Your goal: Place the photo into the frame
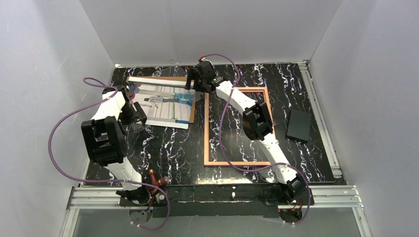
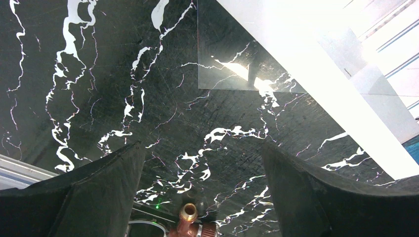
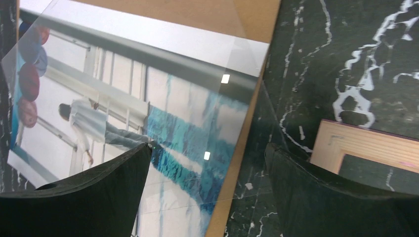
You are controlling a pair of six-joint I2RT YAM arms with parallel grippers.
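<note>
Photo (image 3: 123, 108): paper print, probably light, floppy, crease-prone. Lies flat on brown board (image 3: 197, 15), desk (image 1: 173, 148) far-left, beside frame (image 1: 206, 128). Suggested hold: right edge. Right tool (image 3: 207, 153) over it and left tool (image 2: 202, 145) both released, empty.

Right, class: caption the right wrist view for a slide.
Open right tool hovers at the edge of the photo, the frame close beside.

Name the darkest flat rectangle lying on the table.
The small black slab, alone to the right of the frame. The frame is orange, the photo pale and teal, and the board beneath it brown.
</note>
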